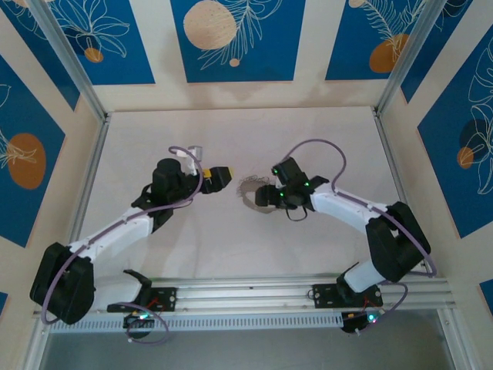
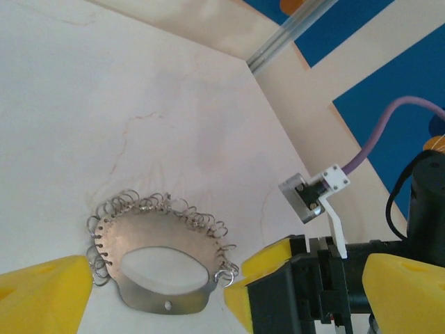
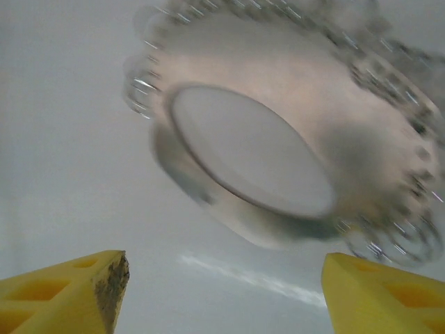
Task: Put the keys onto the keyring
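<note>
The keyring lies flat on the white table between the two arms. It is a thin metal plate with an oval hole and several small wire rings along its far edge. My left gripper stands just left of it, open wide with nothing between its yellow fingers. My right gripper is at the ring's right side, and one of its yellow fingers stands close beside the plate's end. In the right wrist view the keyring is blurred, just beyond the open right gripper. The keys are out of view.
The white table is boxed in by aluminium rails and blue-patterned walls. The right arm's wrist camera on its white bracket hangs close over the ring. Purple cables loop above both arms.
</note>
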You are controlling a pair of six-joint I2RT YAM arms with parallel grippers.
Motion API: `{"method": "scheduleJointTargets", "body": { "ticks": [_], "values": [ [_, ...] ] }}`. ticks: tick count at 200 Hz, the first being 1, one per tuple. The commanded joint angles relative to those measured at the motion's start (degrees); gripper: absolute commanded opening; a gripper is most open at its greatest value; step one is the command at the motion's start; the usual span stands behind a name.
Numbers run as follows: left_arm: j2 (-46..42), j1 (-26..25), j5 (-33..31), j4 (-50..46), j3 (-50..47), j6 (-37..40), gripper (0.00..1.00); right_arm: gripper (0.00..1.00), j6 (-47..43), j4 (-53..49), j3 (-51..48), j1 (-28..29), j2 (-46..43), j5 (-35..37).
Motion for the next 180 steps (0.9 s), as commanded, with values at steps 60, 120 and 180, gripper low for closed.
{"method": "scheduleJointTargets", "body": {
  "ticks": [60, 120, 180],
  "values": [
    [7.7, -4.6, -0.3, -0.2, 6.6, 1.8, 0.99, 0.73, 3.8, 7.5, -10.6, -4.0, -0.8, -5.0],
    [8.9, -5.5, -1.3, -0.4, 7.3, 2.6, 1.00, 0.68, 0.9, 8.8, -5.9, -6.6, 4.6, -6.8],
    [9.8, -5.5, -1.1, -0.7, 7.4, 3.0, 1.00, 0.65, -1.6, 9.1, -1.5, -9.0, 9.3, -7.9]
  ]
}}
